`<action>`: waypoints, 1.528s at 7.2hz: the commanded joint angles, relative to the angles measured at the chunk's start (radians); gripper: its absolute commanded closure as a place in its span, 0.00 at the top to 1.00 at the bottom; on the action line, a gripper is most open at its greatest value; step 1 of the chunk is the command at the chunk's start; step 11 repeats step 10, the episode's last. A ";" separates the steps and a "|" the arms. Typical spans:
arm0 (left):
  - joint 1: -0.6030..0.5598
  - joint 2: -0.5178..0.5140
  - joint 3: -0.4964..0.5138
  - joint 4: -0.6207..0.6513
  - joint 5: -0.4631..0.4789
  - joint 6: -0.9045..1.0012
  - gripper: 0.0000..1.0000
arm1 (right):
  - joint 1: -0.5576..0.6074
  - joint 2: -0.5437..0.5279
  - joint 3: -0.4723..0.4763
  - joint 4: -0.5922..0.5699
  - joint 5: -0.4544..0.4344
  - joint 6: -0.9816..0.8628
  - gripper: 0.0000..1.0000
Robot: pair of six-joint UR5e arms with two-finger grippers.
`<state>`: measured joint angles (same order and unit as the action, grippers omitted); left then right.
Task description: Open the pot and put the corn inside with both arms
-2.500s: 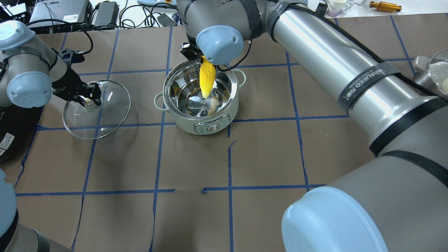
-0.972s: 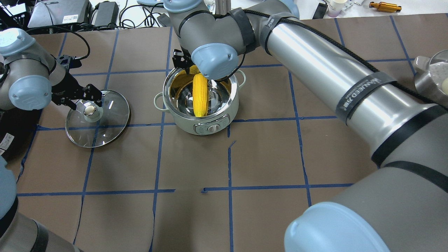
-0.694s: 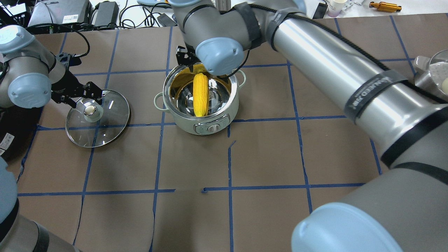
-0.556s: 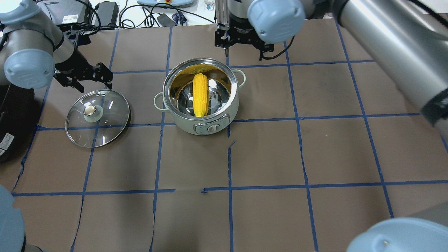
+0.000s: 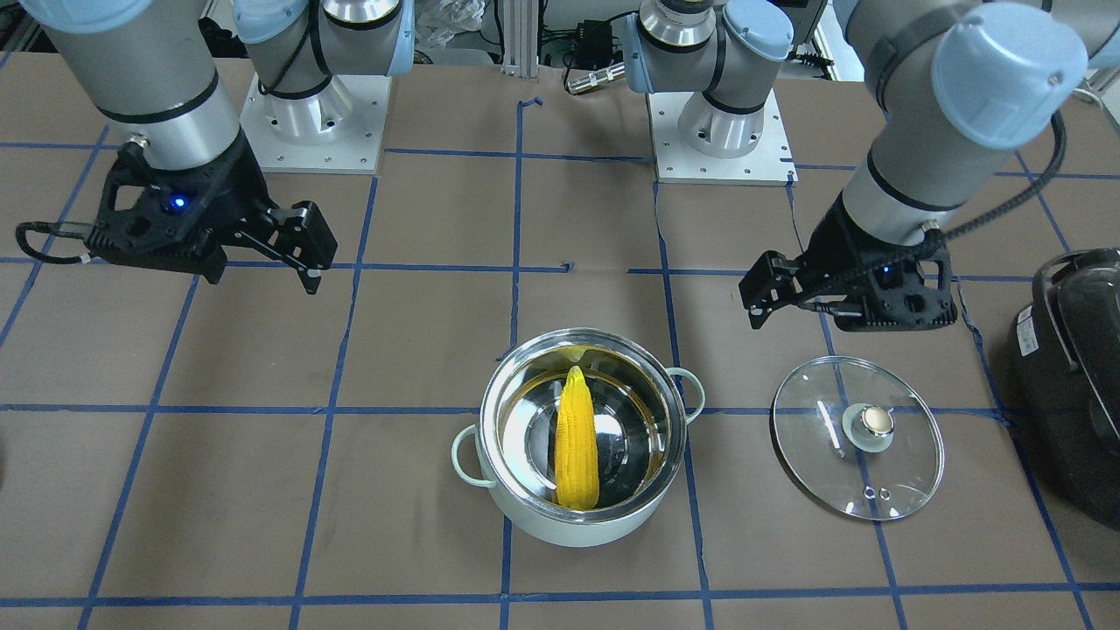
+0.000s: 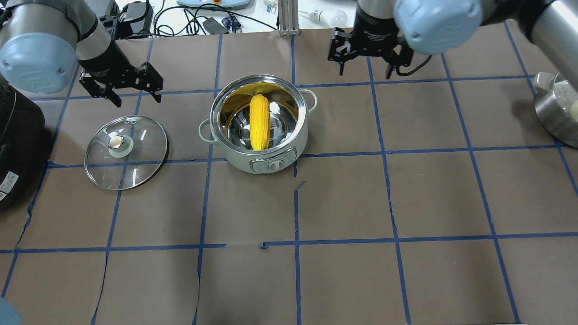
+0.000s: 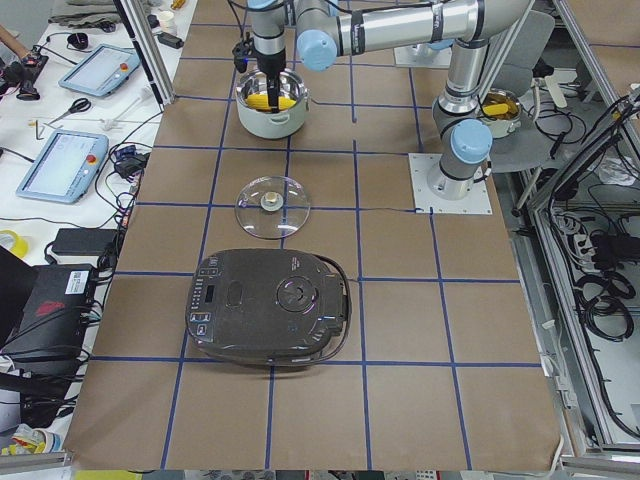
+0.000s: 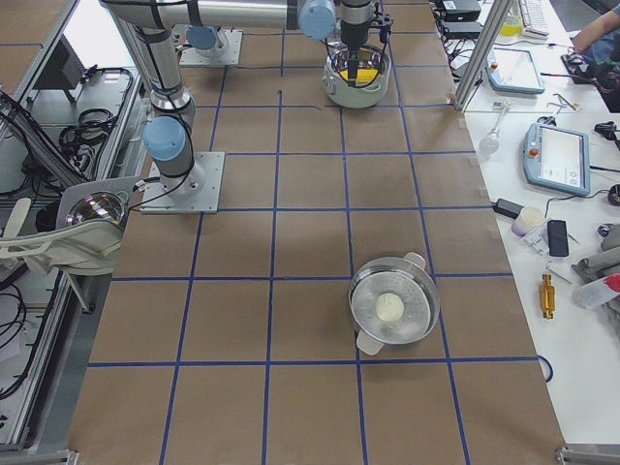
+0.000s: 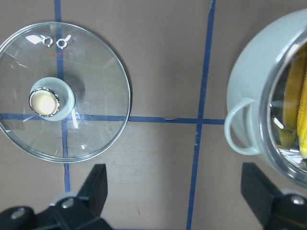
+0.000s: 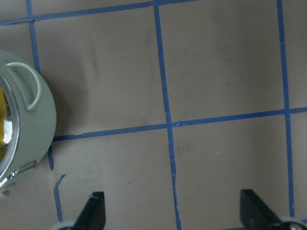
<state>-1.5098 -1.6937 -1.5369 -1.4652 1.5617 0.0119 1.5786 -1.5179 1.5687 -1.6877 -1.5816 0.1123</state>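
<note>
The mint-green pot point(image 6: 235, 155) stands open in the middle of the table, also in the front view point(image 5: 577, 528). The yellow corn point(image 6: 259, 122) lies inside it, leaning on the steel wall point(image 5: 576, 455). The glass lid point(image 6: 142, 155) lies flat on the table to the pot's left point(image 5: 814, 437). My left gripper point(image 6: 138, 99) point(image 9: 177, 191) is open and empty, raised beyond the lid. My right gripper point(image 6: 365, 72) is open and empty, raised beyond the pot's right handle point(image 10: 175, 211).
A large black appliance point(image 6: 18, 131) sits at the table's left end point(image 7: 268, 305). A steel pan point(image 6: 557, 108) holding a white ball stands at the right end point(image 8: 392, 312). Cables and devices lie past the far edge.
The right gripper let the corn down into the pot, opened and rose away to the far right. The left gripper set the lid flat, let go of its knob and rose away.
</note>
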 commanded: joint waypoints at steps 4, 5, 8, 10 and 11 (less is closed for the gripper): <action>-0.125 0.084 -0.009 -0.010 0.001 -0.044 1.00 | -0.040 -0.084 0.054 0.078 -0.032 -0.037 1.00; -0.127 0.116 -0.009 -0.024 0.004 -0.038 1.00 | -0.038 -0.087 0.048 0.083 -0.028 -0.037 1.00; -0.124 0.134 -0.017 -0.046 0.011 -0.036 1.00 | -0.038 -0.088 0.041 0.082 -0.017 -0.036 1.00; -0.124 0.135 -0.017 -0.046 0.012 -0.035 1.00 | -0.038 -0.093 0.036 0.086 -0.017 -0.036 1.00; -0.124 0.135 -0.017 -0.046 0.012 -0.035 1.00 | -0.038 -0.093 0.036 0.086 -0.017 -0.036 1.00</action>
